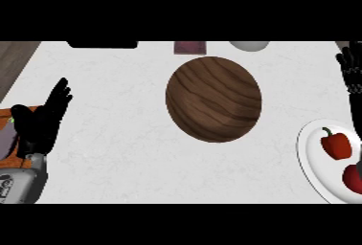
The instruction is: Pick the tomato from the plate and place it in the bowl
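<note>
a: status on the tomato job?

b: nothing placed yet. the large brown wooden bowl [213, 99] is seen mid-desk with nothing in it. the round white plate [311, 165] sits at the right edge of the white marbled desk [120, 158], partly cut off by the view.

a: tomato located?

b: a dark red rounded item [352, 178] is seen on the plate's lower right, mostly cropped by the edge; it is judged to be the tomato. a red bell pepper with a green stem [336, 144] lies just above it on the same plate. both are well apart from the bowl.

a: hands?

b: the black left hand [42, 119] is shown at the left edge, fingers straight and released, pointing up, holding nothing; it is taken as resting. the black right hand [350, 64] shows at the upper right edge, far side of the plate. only part of it is in view, so whether its fingers are released or clenched cannot be told. nothing is seen in it.

a: remaining?

b: everything, by this read: the tomato is still to be grasped, lifted off the plate, carried left and released in the bowl. the pepper sits close by, so a nudge is a risk.
</note>
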Controlling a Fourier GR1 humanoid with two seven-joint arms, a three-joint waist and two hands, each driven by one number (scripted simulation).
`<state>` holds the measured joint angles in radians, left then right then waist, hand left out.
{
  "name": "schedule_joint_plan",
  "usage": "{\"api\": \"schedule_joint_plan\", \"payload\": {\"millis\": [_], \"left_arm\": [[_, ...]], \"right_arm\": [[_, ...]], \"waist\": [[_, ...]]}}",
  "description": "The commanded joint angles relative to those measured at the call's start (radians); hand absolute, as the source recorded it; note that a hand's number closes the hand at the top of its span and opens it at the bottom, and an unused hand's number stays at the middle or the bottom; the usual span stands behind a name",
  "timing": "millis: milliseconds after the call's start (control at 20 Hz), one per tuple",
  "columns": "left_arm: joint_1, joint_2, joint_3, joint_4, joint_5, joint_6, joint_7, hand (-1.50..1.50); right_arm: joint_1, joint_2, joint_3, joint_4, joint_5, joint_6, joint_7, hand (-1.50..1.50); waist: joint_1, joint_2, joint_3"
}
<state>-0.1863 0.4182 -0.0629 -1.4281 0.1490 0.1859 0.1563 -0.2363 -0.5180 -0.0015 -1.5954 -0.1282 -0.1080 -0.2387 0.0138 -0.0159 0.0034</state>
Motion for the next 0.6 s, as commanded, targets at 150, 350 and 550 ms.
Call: {"api": "schedule_joint_plan", "payload": {"millis": [150,350,550], "left_arm": [[0.035,-0.099,-0.061,-0.107,-0.028,0.043,-0.055,0.0],[0.026,-0.113,-0.041,-0.089,0.017,0.022,-0.067,0.0],[0.044,-0.177,-0.093,-0.084,-0.01,0.047,-0.091,0.0]], "right_arm": [[0.211,0.004,0.007,0.038,-0.045,0.022,0.21,1.5],[0.319,-0.105,-0.109,0.154,0.201,-0.244,0.231,1.5],[0.404,0.193,-0.176,0.011,0.044,-0.4,0.023,-1.5]], "waist": [[-0.034,0.009,-0.004],[-0.116,0.011,-0.01],[-0.088,0.006,-0.002]]}}
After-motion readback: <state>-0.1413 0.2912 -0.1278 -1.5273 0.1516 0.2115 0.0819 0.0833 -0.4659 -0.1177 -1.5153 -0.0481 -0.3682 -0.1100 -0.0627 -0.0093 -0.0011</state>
